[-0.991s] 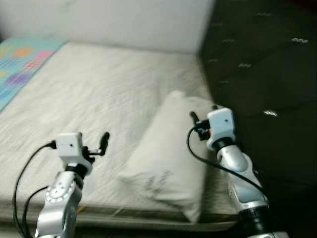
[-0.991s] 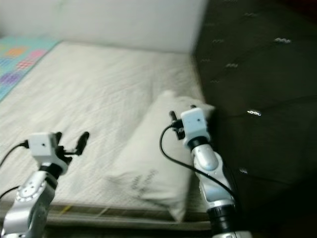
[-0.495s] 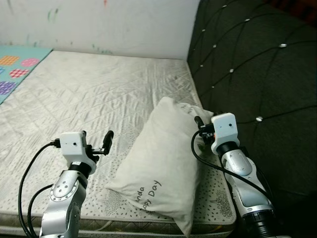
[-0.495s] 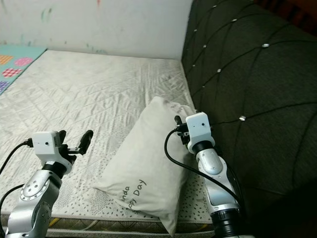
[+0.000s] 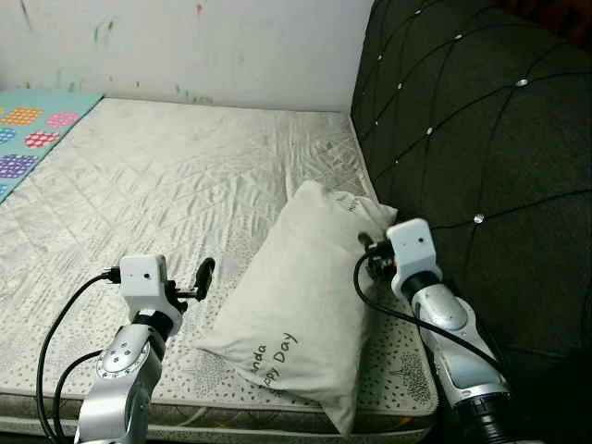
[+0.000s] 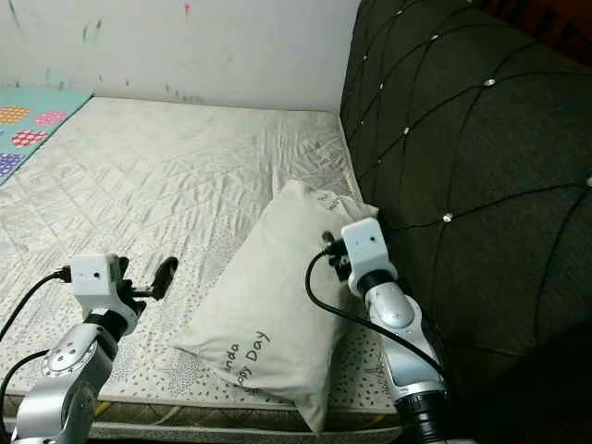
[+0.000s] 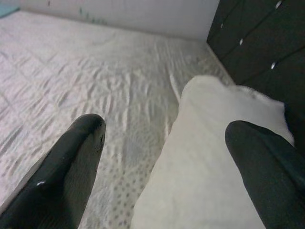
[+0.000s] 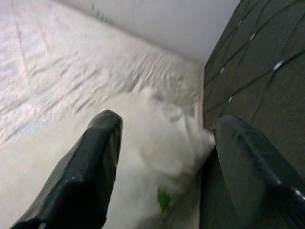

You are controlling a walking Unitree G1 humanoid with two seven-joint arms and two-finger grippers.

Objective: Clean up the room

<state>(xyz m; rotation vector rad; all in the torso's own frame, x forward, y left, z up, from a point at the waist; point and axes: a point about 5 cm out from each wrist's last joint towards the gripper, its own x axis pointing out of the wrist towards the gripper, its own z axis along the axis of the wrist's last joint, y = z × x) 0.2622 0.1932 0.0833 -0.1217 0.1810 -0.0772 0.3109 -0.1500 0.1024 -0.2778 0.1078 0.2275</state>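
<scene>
A white pillow (image 5: 296, 287) with printed words lies on the bare quilted mattress (image 5: 166, 176), its far corner against the dark headboard. My right gripper (image 5: 368, 254) hovers at the pillow's right edge, beside the headboard, fingers (image 8: 95, 162) spread open with the pillow's corner (image 8: 157, 133) between them, not touching. My left gripper (image 5: 192, 277) hangs over the mattress just left of the pillow. It is open too, with the pillow's left side (image 7: 200, 157) ahead between its fingertips.
A dark tufted headboard (image 5: 462, 120) rises along the bed's right side. A white wall (image 5: 185, 46) closes the far end. A colourful play mat (image 5: 28, 129) lies beyond the mattress's left edge. The mattress's near edge (image 5: 231, 412) runs just before me.
The blur of a second ago has settled. My right gripper has come slightly down and left onto the pillow's edge. The left gripper has sunk a little.
</scene>
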